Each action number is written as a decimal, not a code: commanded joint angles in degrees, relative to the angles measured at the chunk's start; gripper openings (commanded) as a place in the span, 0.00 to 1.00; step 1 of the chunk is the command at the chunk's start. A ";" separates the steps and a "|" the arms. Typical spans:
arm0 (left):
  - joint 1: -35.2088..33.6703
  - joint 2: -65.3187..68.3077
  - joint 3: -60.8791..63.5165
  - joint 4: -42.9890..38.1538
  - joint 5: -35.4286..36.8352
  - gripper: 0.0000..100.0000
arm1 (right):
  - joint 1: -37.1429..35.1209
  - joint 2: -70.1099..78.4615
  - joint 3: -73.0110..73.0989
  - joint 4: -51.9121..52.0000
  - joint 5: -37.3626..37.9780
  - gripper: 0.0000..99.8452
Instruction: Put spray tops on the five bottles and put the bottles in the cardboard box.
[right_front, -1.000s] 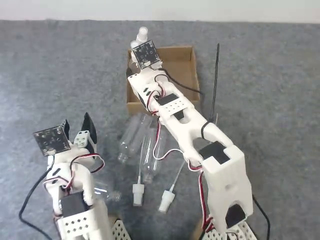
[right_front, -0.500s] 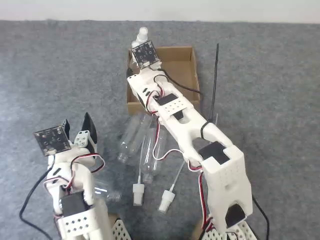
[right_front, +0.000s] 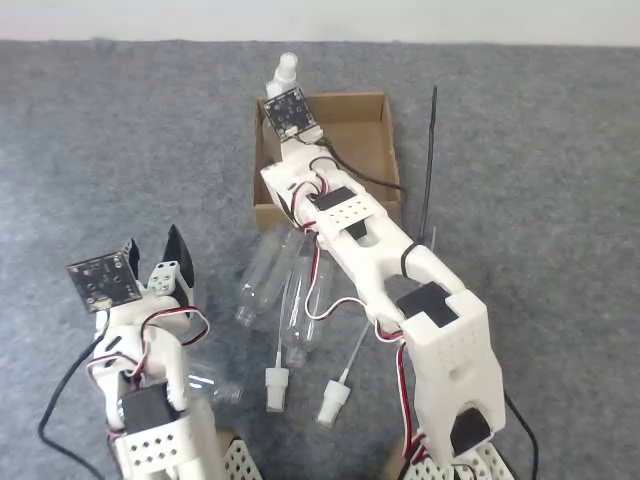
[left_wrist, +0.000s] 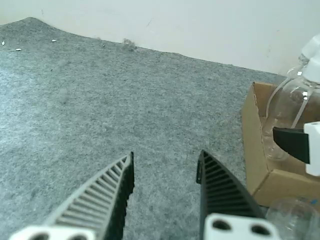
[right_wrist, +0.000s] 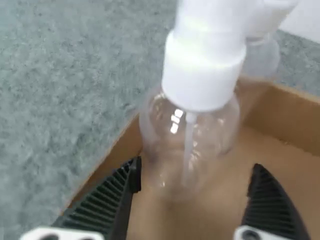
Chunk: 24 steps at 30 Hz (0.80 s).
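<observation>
As the right claw gapes, the bottle stands upright.

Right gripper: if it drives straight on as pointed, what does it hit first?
Most likely the clear bottle with a white spray top, standing in a corner of the cardboard box. It sits dead ahead of the open right gripper; the gap to it is hard to judge.

Grey felt covers the table. A cardboard box sits at the far centre. Just near of it, the left bottle and right bottle lie side by side, uncapped. Nearer lie the left top and right top, a little apart. A third bottle lies left of them. A thin black rod runs just right of the box.
</observation>
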 joint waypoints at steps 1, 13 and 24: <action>0.09 -0.97 -0.66 0.35 0.18 0.20 | -0.66 -6.37 -3.43 2.15 -0.62 0.31; 0.09 -0.97 -0.66 0.26 0.26 0.20 | -0.57 -12.88 -3.34 15.43 -0.44 0.31; 0.09 -0.97 -0.66 0.09 0.26 0.20 | -0.57 -22.46 -3.34 31.69 -0.35 0.26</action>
